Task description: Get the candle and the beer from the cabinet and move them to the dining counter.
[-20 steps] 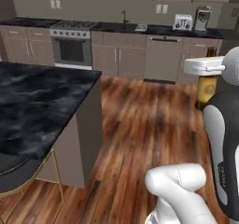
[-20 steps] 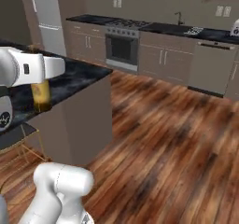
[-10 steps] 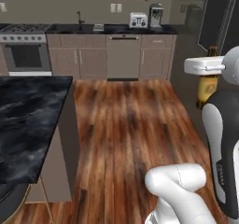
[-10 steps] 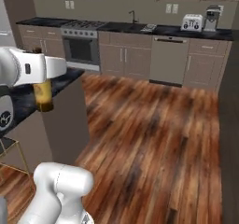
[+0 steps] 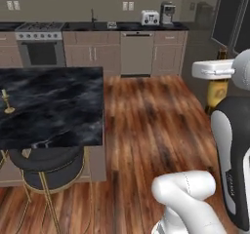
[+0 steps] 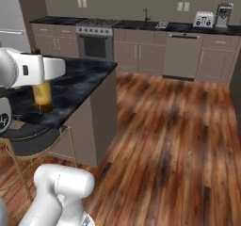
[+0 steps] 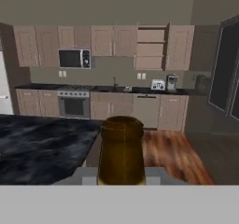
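Note:
My gripper (image 5: 218, 76) is shut on the beer (image 5: 217, 92), a brown bottle with an amber-yellow label, held upright at the right edge of the left base view. From the right base camera the beer (image 6: 43, 96) hangs under the white hand, in front of the dining counter (image 6: 80, 81). The bottle's round top (image 7: 121, 146) is close up in the hand view. On the far left of the black marble dining counter (image 5: 53, 106) stands the small golden candle (image 5: 6, 102). Above the far worktop, the cabinet (image 7: 150, 48) stands open with bare shelves.
A round dark stool (image 5: 46, 167) with gold legs is tucked under the counter's near edge. Wooden floor (image 5: 146, 116) runs between the island and the far worktop with stove (image 5: 40, 48), dishwasher (image 5: 136, 52) and toaster (image 5: 150, 17). A tall dark panel (image 5: 232, 18) stands at right.
The whole picture has shifted: the base has turned, bringing the candle and more of the dining counter into the left base view. The beer stays in the gripper as before.

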Motion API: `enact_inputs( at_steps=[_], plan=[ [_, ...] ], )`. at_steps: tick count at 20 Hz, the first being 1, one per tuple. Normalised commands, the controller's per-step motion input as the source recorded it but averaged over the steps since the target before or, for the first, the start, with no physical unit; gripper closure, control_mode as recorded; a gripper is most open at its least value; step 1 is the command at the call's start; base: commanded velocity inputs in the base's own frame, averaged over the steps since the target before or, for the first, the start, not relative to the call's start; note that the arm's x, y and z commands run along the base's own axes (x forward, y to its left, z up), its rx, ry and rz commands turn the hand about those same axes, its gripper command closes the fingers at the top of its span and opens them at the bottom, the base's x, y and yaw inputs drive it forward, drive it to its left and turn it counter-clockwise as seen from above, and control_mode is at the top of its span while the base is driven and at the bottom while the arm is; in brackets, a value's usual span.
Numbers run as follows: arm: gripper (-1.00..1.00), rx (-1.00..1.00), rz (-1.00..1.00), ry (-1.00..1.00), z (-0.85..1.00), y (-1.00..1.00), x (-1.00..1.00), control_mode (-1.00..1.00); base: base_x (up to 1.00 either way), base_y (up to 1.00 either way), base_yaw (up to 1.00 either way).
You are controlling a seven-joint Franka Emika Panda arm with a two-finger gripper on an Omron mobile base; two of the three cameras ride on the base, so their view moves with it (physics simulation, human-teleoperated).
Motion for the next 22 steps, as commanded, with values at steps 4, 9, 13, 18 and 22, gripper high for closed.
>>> enact_inputs(
  at_steps=[4, 9, 13, 18, 22],
  plan=[
    [1.00, 0.00, 0.00, 0.00, 0.00, 0.00, 0.00, 1.00, -0.31, 1.00, -0.25],
    [1.00, 0.00, 0.00, 0.00, 0.00, 0.00, 0.00, 1.00, -0.02, 1.00, -0.33],
    [1.00, 0.00, 0.00, 0.00, 0.00, 0.00, 0.00, 1.00, 0.00, 1.00, -0.37],
    [1.00, 0.00, 0.00, 0.00, 0.00, 0.00, 0.00, 1.00, -0.35, 1.00, -0.33],
    [1.00, 0.00, 0.00, 0.00, 0.00, 0.00, 0.00, 1.00, -0.49, 1.00, -0.23]
  ],
)
